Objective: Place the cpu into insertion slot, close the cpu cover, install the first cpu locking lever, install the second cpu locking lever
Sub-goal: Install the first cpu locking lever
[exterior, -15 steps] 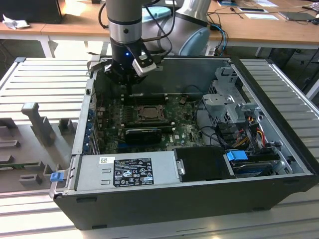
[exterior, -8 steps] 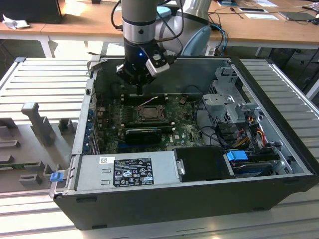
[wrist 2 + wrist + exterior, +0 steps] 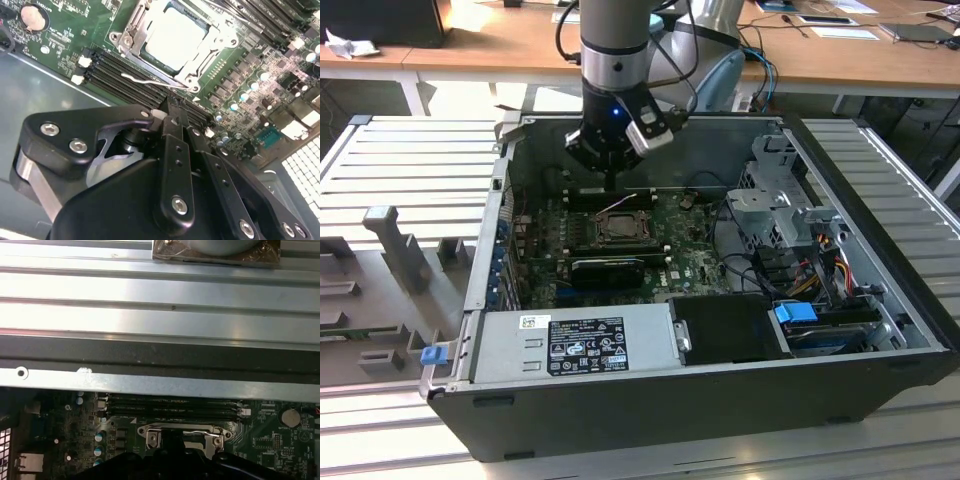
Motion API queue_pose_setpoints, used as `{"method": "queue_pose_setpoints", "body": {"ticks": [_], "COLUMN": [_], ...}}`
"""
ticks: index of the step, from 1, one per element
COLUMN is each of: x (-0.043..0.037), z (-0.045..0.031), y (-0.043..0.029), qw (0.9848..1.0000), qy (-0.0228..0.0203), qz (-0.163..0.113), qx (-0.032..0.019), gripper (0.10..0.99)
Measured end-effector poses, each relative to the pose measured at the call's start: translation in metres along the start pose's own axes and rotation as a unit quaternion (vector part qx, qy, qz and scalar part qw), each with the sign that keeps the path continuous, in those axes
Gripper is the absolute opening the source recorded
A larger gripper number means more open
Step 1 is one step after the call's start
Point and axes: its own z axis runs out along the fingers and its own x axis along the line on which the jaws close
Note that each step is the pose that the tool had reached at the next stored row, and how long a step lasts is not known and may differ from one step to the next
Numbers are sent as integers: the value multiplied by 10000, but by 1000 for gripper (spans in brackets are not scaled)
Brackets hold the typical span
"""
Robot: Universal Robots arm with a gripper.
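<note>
The cpu [image 3: 175,37], pale silver-beige, lies flat in the insertion slot [image 3: 618,226] on the green board. The cpu cover [image 3: 134,31], a metal frame, lies down around it; its edge also appears in the first wrist view [image 3: 182,432]. A thin wire locking lever [image 3: 142,80] stands loose along the socket's side, seen lifted in the exterior view [image 3: 620,203]. My gripper [image 3: 172,114] is shut with nothing in it. Its tips hang just above the memory slots beside the socket, close to that lever, and in the exterior view the gripper [image 3: 610,186] sits just behind the socket.
Black memory slots [image 3: 125,75] run beside the socket. A grey power supply [image 3: 575,345] fills the case's front. A metal drive cage [image 3: 780,205] and coloured cables [image 3: 820,260] stand at the exterior view's right. A black card [image 3: 608,268] lies in front of the socket.
</note>
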Motion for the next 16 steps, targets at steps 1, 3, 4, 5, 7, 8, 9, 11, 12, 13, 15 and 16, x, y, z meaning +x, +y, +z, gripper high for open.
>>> {"method": "queue_pose_setpoints", "body": {"ticks": [1, 3, 4, 5, 7, 8, 9, 11, 12, 13, 15, 16], "x": [-1, -9, -9, -28, -39, -44, -44, -45, -45, -46, -46, -47], "z": [2, 4, 4, 5, 6, 12, 17, 28, 31, 32, 40, 56], "y": [0, 0, -1, -1, -14, -17, -21, -24, -26, -28, -30, -31], "qw": [10000, 10000, 10000, 10000, 10000, 10000, 10000, 10000, 9999, 9998, 9995, 9994], "qy": [0, 1, 1, 1, 0, 0, 1, -3, -5, -9, -15, -17], "qz": [0, 0, 1, 0, 1, -3, -5, -5, -5, -4, -5, -5], "qx": [0, 0, 1, 0, -2, -1, -19, -84, -122, -209, -324, -333], "gripper": [106, 106, 106, 106, 106, 106, 106, 106, 106, 106, 106, 106]}}
